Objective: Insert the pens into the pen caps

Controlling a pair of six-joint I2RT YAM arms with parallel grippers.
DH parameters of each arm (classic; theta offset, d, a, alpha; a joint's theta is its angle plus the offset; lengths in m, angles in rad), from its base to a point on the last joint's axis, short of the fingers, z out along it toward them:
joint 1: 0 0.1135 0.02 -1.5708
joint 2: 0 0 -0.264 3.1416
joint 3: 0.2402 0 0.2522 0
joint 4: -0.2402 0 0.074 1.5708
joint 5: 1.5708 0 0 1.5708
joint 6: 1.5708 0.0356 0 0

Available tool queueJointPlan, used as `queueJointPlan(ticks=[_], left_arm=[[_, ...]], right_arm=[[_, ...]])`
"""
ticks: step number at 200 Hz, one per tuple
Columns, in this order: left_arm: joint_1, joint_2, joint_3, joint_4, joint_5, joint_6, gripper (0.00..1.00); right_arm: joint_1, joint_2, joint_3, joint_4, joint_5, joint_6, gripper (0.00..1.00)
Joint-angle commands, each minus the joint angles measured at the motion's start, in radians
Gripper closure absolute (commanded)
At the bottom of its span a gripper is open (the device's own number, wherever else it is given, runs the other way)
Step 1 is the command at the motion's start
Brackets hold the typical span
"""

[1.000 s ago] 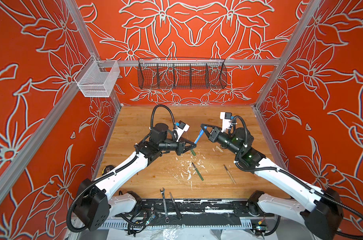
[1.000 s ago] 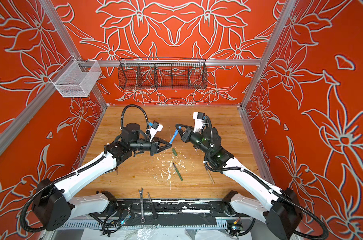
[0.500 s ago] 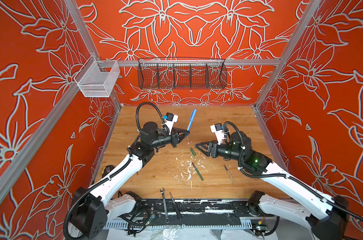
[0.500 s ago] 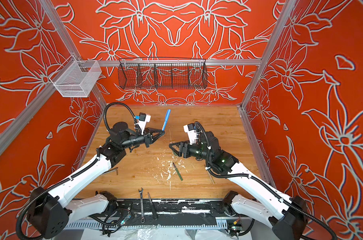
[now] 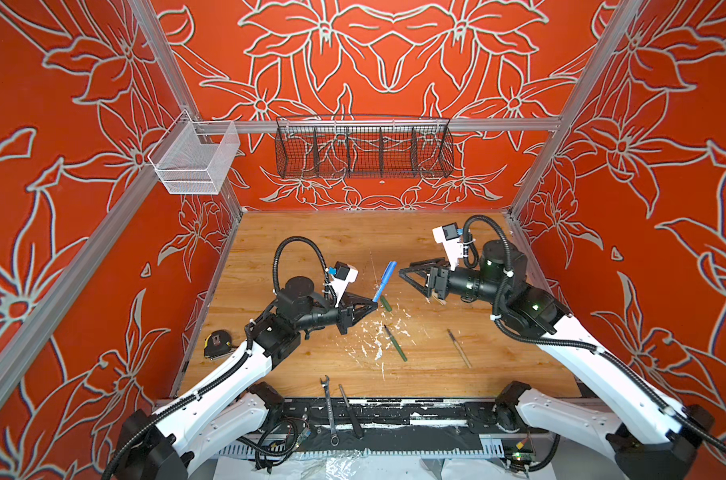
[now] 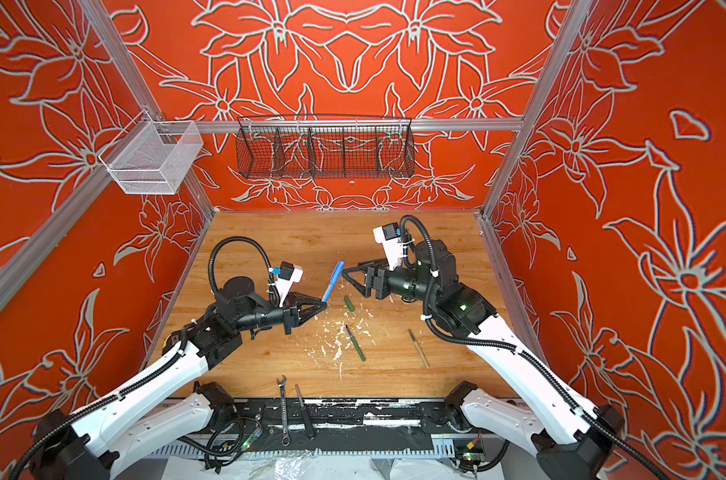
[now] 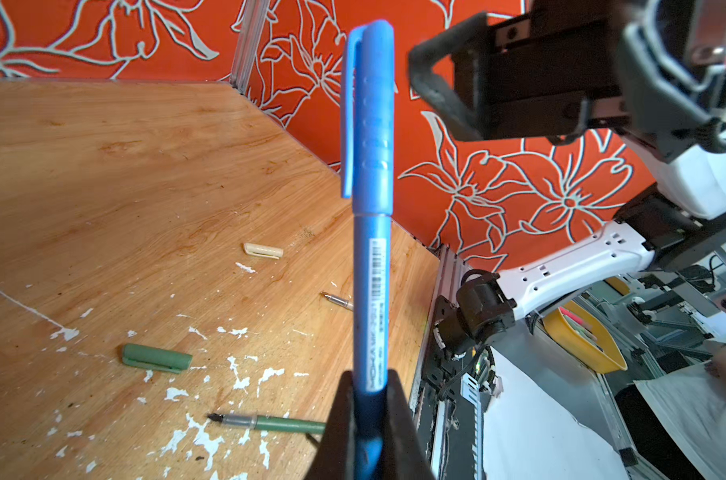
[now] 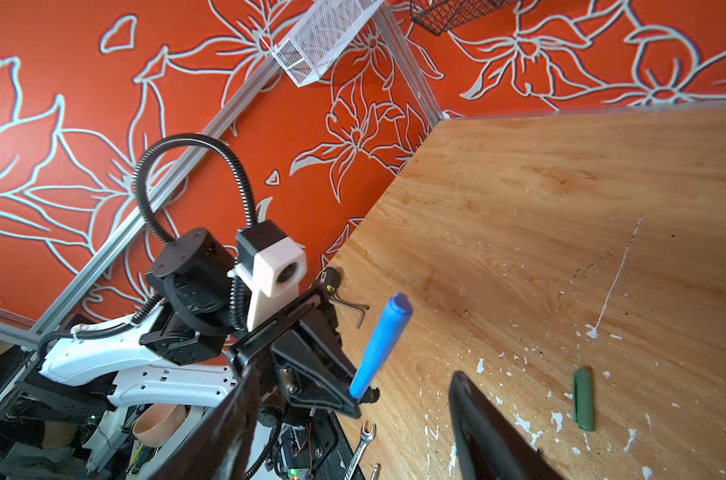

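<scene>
- Nearest the robot's base, the green pen (image 5: 396, 343) lies flat on the table (image 5: 311, 241) without a cap. Its long axis runs from near-right to far-left, with the dark tip at the far end.
- The tan pen (image 5: 459, 349) lies well to the right of it and roughly parallel. It has no cap either and is on the right arm's side.
- Just past the green pen's tip lies the green cap (image 5: 387, 304), its long axis close to the pen's own line. In both top views it sits between the two grippers, just beside the tips of the left one.
- The left gripper (image 5: 374, 304) is clamped on the lower end of the blue pen (image 5: 384, 281), which tilts up and away from it. The blue cap (image 7: 374, 120) is seated on the pen's upper end, so this pair looks done.
- The right gripper (image 5: 407, 268) stands just beyond the capped end, jaws spread, with nothing between them.
- Farthest out, the tan cap (image 7: 263, 250) lies on the table on the right arm's side.
- The next move probably brings the right gripper to the blue pen's capped end.
  - The left gripper is nearer to both the green pen and the green cap, but it already holds the blue pen.
  - The right gripper is free. For the green pen it would have to come down and back toward the base, with its jaws set across the pen's slanting axis.
</scene>
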Motion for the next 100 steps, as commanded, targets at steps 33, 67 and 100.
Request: queueJointPlan(ticks=[33,67,100], left_arm=[[-0.030,-0.039,-0.005,-0.013,-0.017,0.008,1.00],[-0.031,-0.028,-0.002,-0.026,-0.016,0.010,1.00],[-0.031,-0.022,0.007,-0.029,-0.016,0.013,1.00]], right_arm=[[-0.007,0.061,0.016,0.096,-0.079,0.030,0.27],[-0.007,0.077,0.003,0.157,-0.092,0.052,0.28],[-0.006,0.103,0.006,0.177,-0.095,0.063,0.33]])
